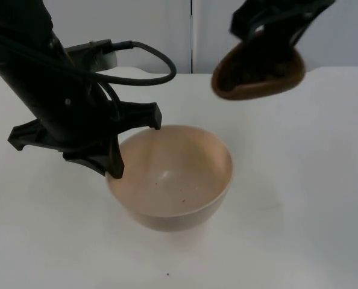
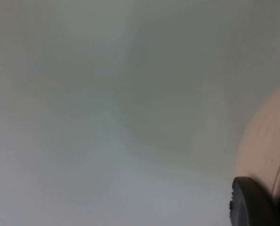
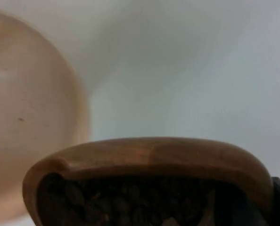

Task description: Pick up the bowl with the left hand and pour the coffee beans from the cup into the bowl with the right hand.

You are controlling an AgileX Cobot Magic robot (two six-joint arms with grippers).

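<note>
Coffee beans (image 3: 130, 202) sit unpoured in the brown cup (image 1: 258, 71) gripped aloft by the right gripper (image 1: 275, 24), while the left gripper (image 1: 134, 144) clasps the near-empty bowl's (image 1: 173, 180) rim on the table (image 1: 299, 211).

The bowl (image 1: 173, 177) is pale beige; the cup (image 1: 258, 73) is brown wood with dark coffee beans (image 3: 130, 200); the bench (image 1: 299, 198) is white.

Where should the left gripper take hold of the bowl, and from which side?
On the rim, from the bowl's left side, one finger inside the wall and one outside. It is wide, round and open-topped with a thin wall, too broad to span whole. The left gripper already sits at that rim, while the right gripper holds the cup of coffee beans up behind.
</note>
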